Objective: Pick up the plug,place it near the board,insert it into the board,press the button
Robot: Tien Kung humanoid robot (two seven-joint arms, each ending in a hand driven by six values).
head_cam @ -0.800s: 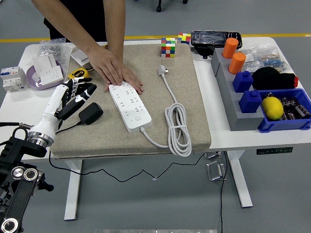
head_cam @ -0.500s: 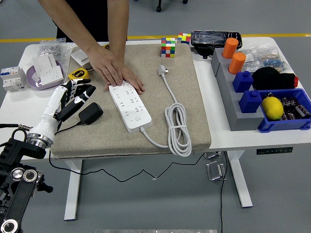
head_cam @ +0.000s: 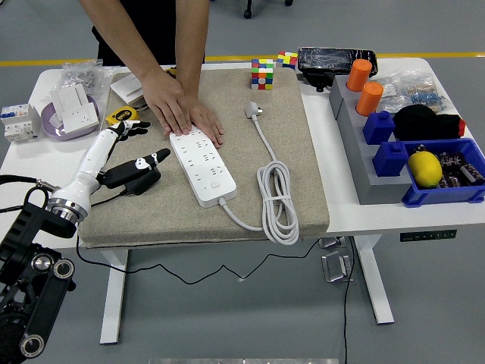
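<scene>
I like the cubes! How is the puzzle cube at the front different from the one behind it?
The front puzzle cube sits on the tan mat and shows fully; the back puzzle cube sits on the white table, looking smaller and partly hidden. Both are multicoloured.

You face a white rectangular table (head_cam: 394, 216) on white metal legs (head_cam: 115, 296) — it stands on a smooth grey floor (head_cam: 227, 311). A yellow floor line (head_cam: 424, 54) runs behind the far edge — black chair castors (head_cam: 248, 13) show beyond it.
</scene>
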